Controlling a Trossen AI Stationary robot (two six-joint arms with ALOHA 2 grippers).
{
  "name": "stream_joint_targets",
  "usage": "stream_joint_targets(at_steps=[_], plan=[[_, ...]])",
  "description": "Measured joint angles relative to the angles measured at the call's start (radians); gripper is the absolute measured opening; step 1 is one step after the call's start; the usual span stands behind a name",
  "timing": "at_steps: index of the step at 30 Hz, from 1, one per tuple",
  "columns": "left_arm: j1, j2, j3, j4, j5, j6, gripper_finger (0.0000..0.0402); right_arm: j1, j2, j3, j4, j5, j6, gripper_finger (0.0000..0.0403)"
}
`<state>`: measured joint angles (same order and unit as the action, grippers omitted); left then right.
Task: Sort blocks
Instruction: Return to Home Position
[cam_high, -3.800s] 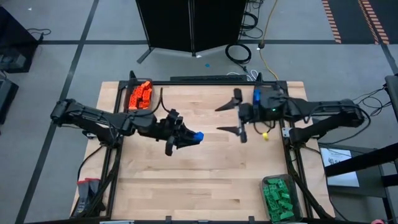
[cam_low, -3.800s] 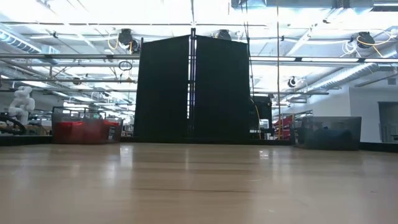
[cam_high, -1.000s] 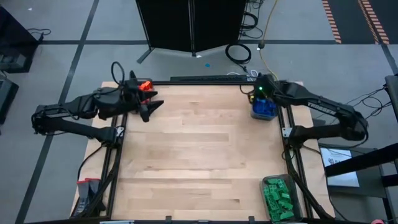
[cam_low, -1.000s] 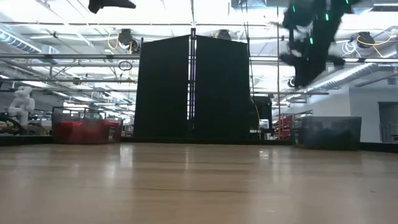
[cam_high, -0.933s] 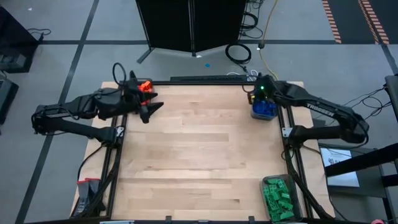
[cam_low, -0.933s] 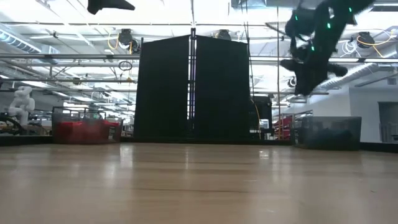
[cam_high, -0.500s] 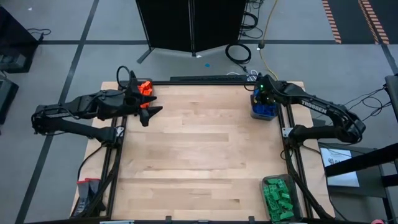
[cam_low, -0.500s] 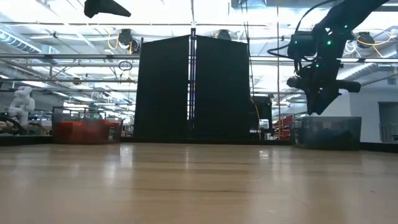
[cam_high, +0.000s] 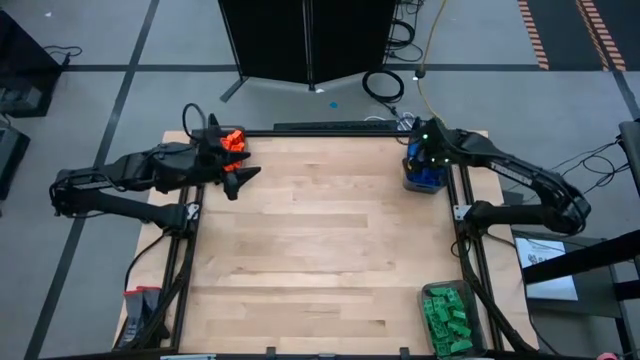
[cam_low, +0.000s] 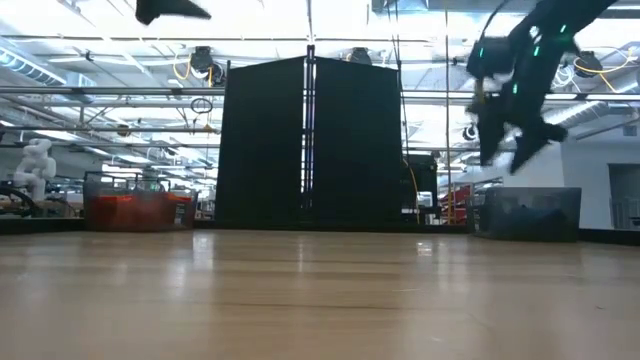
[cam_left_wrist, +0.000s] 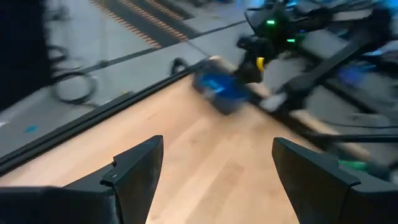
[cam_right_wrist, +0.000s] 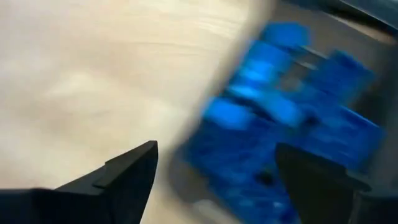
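Blue blocks (cam_right_wrist: 286, 112) fill a translucent bin (cam_high: 424, 176) at the table's far right edge. My right gripper (cam_right_wrist: 217, 180) hangs open just above them, pointing steeply down, with nothing between its fingers; in the low view it (cam_low: 510, 148) stands above that bin (cam_low: 527, 212). Orange blocks (cam_high: 230, 139) lie in a bin at the far left corner. My left gripper (cam_high: 238, 172) hovers open and high beside them, nothing between its fingers (cam_left_wrist: 140, 168). Green blocks (cam_high: 447, 318) fill a bin at the near right corner.
The wooden tabletop (cam_high: 320, 250) lies between the bins. Black frame rails (cam_high: 465, 260) run along the left and right edges. A black panel (cam_low: 310, 140) stands behind the table's far edge. My right arm (cam_left_wrist: 273, 31) shows across the table in the left wrist view.
My right gripper has come down over the blue bin, shifting far toward the table's far right corner and tipping steeper, and its fingers are open as before. My left gripper has moved across toward the orange bin and opened.
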<state>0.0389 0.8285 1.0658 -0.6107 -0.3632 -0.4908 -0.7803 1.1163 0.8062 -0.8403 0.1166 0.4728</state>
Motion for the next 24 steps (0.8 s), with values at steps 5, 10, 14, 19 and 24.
stream_joint_targets(at_steps=[5, 10, 14, 19, 24], plan=[[-0.028, -0.105, -0.001, 0.160, 0.261, 0.116, 0.0303, 0.051, -0.174, 0.108, -0.013, -0.352, -0.188, 0.0323], [-0.051, -0.303, 0.000, 0.268, 0.479, 0.184, 0.0303, 0.137, -0.491, 0.244, -0.002, -0.561, -0.228, 0.0324], [-0.055, -0.482, -0.002, 0.269, 0.520, 0.183, 0.0303, 0.179, -0.787, 0.304, 0.021, -0.569, -0.169, 0.0324], [-0.054, -0.627, -0.039, 0.237, 0.543, 0.243, 0.0303, 0.177, -1.110, 0.295, 0.001, -0.564, -0.125, 0.0324], [-0.045, -0.708, -0.096, 0.135, 0.569, 0.269, 0.0303, 0.100, -1.064, 0.396, -0.171, -0.697, -0.237, 0.0324]])
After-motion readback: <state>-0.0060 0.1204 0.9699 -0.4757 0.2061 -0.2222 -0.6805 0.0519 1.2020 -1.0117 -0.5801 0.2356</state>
